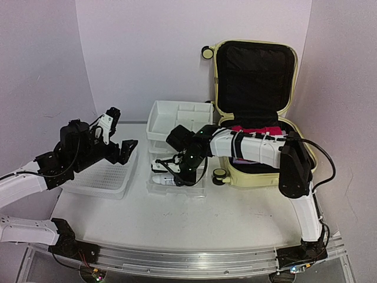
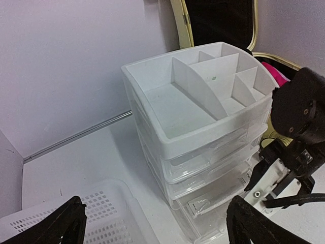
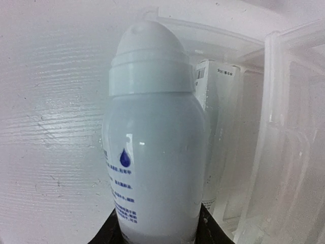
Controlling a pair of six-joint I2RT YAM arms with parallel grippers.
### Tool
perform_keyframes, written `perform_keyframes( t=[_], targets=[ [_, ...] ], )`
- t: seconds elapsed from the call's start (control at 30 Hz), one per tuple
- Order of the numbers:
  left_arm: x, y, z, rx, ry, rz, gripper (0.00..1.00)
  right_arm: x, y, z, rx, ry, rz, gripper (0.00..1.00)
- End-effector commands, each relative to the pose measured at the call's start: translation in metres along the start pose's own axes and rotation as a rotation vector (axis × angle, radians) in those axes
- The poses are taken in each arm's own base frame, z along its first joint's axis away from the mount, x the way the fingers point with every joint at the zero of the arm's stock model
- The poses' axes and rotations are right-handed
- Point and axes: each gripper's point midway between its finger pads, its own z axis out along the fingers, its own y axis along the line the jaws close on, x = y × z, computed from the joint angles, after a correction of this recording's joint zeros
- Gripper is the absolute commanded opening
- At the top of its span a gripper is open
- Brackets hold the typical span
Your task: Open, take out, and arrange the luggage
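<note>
Releases a bottle point(image 3: 152, 152) from right pincer point(image 1: 175, 170) over the drawer point(image 1: 191, 187), holds left pincer point(image 1: 119, 134) apart; leaves pink clothes point(image 1: 256, 128) in opened luggage point(image 1: 262, 175).

Three plain, pale panels close in the scene: a back wall point(image 1: 147, 53) with a faint lilac cast, a left wall point(image 1: 35, 71) meeting it at a vertical seam, and a right wall point(image 1: 347, 88) angling in on the other side. Below them lies a white table point(image 1: 194, 218), smooth and faintly glossy, whose near edge carries a long aluminium rail point(image 1: 194, 259). The light is soft and even, with weak shadows, and in the left wrist view a thin grey strip point(image 2: 76, 136) runs where wall meets table.
</note>
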Motion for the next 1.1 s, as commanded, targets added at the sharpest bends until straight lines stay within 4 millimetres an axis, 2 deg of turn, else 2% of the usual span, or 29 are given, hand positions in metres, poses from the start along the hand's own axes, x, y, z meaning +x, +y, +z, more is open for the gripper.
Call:
perform_keyframes(
  t=[0.0,0.1,0.27,0.37,0.5,0.73,0.87,0.93,1.07],
  targets=[
    [-0.015,0.006,-0.005,-0.02,-0.058,-0.012,0.97,-0.014,-0.021,-0.001,0.077,-0.006,-0.063,0.37],
    [-0.016,0.006,-0.007,-0.022,-0.062,-0.011,0.97,-0.011,-0.025,0.012,0.085,0.031,-0.067,0.39],
    [-0.016,0.008,-0.01,-0.025,-0.07,-0.016,0.97,-0.01,-0.027,0.018,0.082,0.04,-0.057,0.47],
    [-0.015,0.008,-0.011,-0.026,-0.07,-0.017,0.97,-0.01,-0.028,0.014,0.087,0.04,-0.05,0.58],
    [-0.015,0.007,-0.01,-0.024,-0.068,-0.017,0.97,-0.018,-0.031,-0.006,0.102,0.006,-0.017,0.7],
    [-0.015,0.005,-0.007,-0.013,-0.062,-0.019,0.97,-0.021,-0.03,-0.056,0.13,-0.052,0.064,0.77],
    [-0.013,0.003,-0.003,-0.007,-0.05,-0.024,0.97,-0.017,-0.019,-0.078,0.105,-0.086,0.154,0.78],
    [-0.011,0.002,-0.001,-0.003,-0.044,-0.025,0.97,-0.015,-0.007,-0.081,0.052,-0.104,0.213,0.77],
    [-0.011,0.0,0.006,0.0,-0.029,-0.024,0.97,-0.011,0.028,-0.063,-0.109,-0.109,0.353,0.66]
  ],
)
